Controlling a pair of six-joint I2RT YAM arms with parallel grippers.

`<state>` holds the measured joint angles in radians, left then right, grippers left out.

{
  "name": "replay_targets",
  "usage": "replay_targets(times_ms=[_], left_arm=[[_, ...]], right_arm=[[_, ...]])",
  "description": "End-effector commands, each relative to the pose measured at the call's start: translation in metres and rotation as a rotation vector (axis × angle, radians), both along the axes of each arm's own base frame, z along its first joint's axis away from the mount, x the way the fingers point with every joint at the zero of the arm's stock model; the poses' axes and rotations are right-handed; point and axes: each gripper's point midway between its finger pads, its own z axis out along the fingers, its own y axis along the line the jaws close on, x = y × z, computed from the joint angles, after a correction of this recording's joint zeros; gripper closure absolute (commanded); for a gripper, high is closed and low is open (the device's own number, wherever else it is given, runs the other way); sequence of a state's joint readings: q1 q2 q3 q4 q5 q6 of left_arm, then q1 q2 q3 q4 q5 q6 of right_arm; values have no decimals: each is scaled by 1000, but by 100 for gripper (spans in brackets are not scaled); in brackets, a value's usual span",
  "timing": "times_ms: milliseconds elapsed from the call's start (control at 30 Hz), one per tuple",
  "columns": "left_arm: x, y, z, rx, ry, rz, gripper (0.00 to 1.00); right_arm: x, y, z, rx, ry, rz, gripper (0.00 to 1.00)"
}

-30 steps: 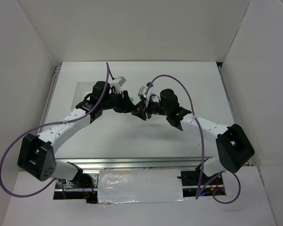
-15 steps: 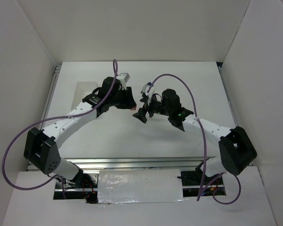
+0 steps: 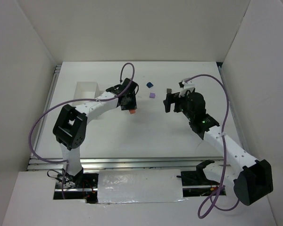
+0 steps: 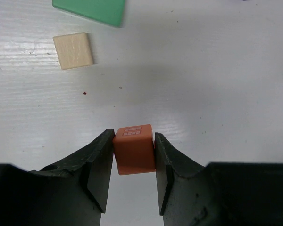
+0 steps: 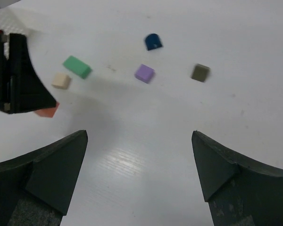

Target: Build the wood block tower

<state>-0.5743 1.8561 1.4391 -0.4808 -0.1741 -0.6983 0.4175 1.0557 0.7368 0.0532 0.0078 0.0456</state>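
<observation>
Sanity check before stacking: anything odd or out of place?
Nothing damaged or spilled. No tower stands, though: the green block, tan block, purple block, blue block and olive block lie scattered apart; the left gripper holds the orange block.

Orange cube (image 4: pixel 134 155) gripped in left tool (image 4: pixel 133 136); other coloured blocks (image 5: pixel 145 73) lie scattered, unstacked.

Light falls bright, even and diffuse over the glossy white table surface (image 3: pixel 179 136), and shadows are soft and grey. My left wrist view is sharp: the small orange-red wooden cube (image 4: pixel 134 150) shows crisp print, with a faint shadow beyond it. My right wrist view catches a pale glare streak on the surface, and my right gripper (image 5: pixel 139 141) shows soft, unfocused black fingers (image 5: pixel 52 174).
</observation>
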Motion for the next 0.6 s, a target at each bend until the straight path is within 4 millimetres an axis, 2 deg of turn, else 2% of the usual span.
replay_targets(times_ms=[0, 133, 233, 367, 567], left_arm=[[10, -5, 0, -7, 10, 154, 96], [18, -16, -15, -51, 43, 254, 96], [23, -13, -31, -24, 61, 338, 94], [27, -12, -41, -30, 73, 424, 90], [32, -8, -54, -6, 87, 515, 89]], right_arm=[[2, -41, 18, 83, 17, -248, 0], [-1, -52, 23, 103, -9, -279, 0], [-3, -56, 22, 110, -14, -291, 0], [-4, -60, 19, 110, -17, -308, 0], [-4, -62, 20, 111, -25, -310, 0]])
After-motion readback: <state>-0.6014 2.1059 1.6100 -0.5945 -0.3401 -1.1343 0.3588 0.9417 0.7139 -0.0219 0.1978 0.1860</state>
